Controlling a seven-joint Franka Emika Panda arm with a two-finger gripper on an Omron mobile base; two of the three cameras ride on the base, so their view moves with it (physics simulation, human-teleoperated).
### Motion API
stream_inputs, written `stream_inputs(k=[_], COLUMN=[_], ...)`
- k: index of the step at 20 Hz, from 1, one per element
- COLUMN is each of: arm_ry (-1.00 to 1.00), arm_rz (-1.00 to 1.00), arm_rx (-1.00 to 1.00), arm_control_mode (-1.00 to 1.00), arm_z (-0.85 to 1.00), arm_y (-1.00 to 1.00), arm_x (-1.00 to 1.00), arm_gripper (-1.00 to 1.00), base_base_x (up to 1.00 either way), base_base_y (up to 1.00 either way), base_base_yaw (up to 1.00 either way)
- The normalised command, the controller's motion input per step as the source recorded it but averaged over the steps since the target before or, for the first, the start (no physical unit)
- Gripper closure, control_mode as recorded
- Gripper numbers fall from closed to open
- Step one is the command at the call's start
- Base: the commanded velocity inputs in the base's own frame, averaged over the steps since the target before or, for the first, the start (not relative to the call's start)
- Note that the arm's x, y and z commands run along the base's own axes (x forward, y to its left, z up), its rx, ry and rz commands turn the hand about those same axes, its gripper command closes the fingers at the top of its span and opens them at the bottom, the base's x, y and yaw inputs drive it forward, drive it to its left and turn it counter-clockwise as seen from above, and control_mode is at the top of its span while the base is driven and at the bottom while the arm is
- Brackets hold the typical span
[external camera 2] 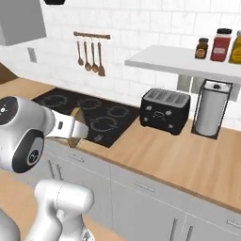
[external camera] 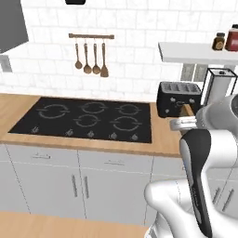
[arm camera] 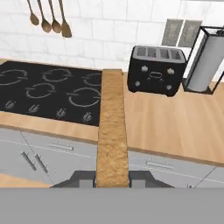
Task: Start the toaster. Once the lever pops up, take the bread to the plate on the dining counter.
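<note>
Bread (arm camera: 112, 131) edge-on between the fingers (arm camera: 83, 178)

Toaster (external camera 2: 165, 110) sits on the worktop (external camera 2: 188, 160) against the back wall, just right of the hob (external camera: 86, 118). Paper-towel holder (external camera 2: 210, 109) stands right of the toaster, near it. Utensil rack (external camera: 91, 55) hangs on the wall behind the hob. Shelf (external camera 2: 183, 63) above the toaster carries jars (external camera 2: 221, 44). Bread (arm camera: 112, 131) sits edge-on between the gripper (arm camera: 112, 178) fingers, out in front of the worktop edge — well apart from the toaster. Cabinets (external camera: 79, 181) below the worktop.
</note>
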Motion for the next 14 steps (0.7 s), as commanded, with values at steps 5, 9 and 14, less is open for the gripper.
stream_inputs(k=[5,9,14], arm_ry=[0.00,0.00,0.00], arm_rz=[0.00,0.00,0.00], arm_rx=[0.00,0.00,0.00], arm_control_mode=[1.00,1.00,1.00], arm_z=[0.00,0.00,0.00], arm_y=[0.00,0.00,0.00], arm_x=[0.00,0.00,0.00], arm_gripper=[1.00,1.00,1.00], base_base_x=[-0.27,-0.16,0.00], base_base_y=[0.08,0.00,0.00], base_base_yaw=[1.00,1.00,1.00])
